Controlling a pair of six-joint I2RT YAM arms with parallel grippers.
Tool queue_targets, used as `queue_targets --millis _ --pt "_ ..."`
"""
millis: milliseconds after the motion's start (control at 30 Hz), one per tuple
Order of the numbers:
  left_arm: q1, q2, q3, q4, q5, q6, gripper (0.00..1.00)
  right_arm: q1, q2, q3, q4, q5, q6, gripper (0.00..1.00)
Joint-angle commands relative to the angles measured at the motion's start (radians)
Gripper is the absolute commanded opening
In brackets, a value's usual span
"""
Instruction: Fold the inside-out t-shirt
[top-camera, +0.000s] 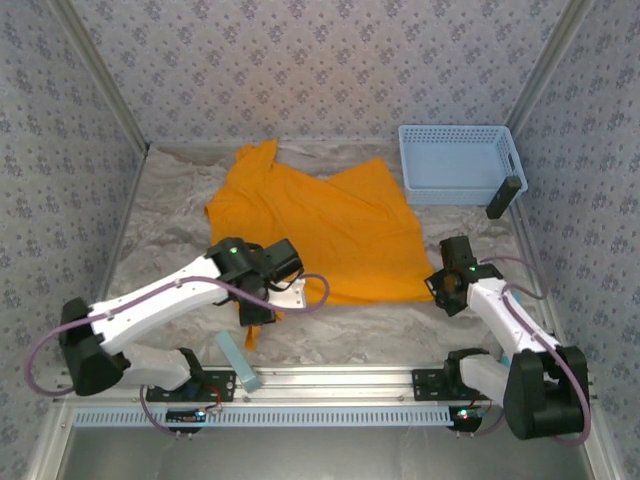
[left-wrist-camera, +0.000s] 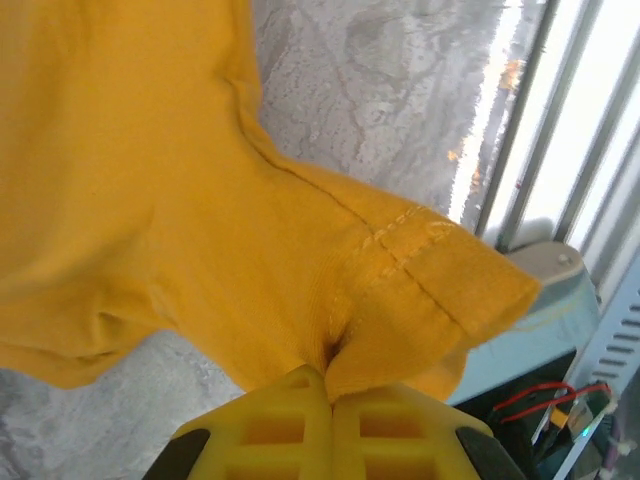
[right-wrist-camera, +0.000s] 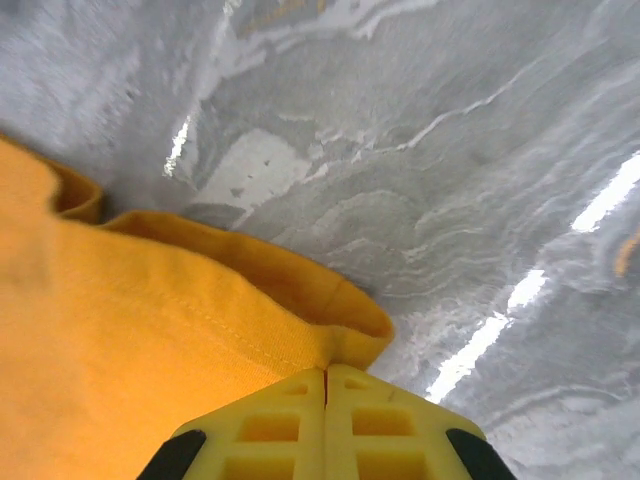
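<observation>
Grey marbled table cover (top-camera: 165, 235) carries the inside-out t-shirt (top-camera: 320, 225), spread at mid-table. Left gripper (left-wrist-camera: 330, 392) is clamped on a hemmed corner, right gripper (right-wrist-camera: 326, 372) on another edge — likely paired holds for lifting a fold.

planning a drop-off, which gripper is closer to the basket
Right. The right gripper pinches the shirt at its near right corner, just this side of the basket; the left gripper holds its near left edge, much farther off.
</observation>
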Motion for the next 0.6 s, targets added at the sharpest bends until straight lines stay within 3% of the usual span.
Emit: queue_targets --millis 0,167,400,567 --pt "-0.039 -0.100 0.005 -0.092 0.049 0.140 0.00 -0.006 -0.006 0.053 -0.109 0.058 0.031 0.00" --pt "-0.060 -0.179 0.022 -0.108 0.109 0.191 0.00 -0.005 0.073 0.106 -0.147 0.037 0.020 0.00" --pt "-0.056 -0.148 0.044 -0.102 0.073 0.267 0.00 0.006 0.069 0.157 -0.190 0.095 0.020 0.00" --pt "0.079 -0.065 0.084 -0.087 0.115 0.388 0.00 0.022 0.182 0.281 -0.158 0.103 0.025 0.00"
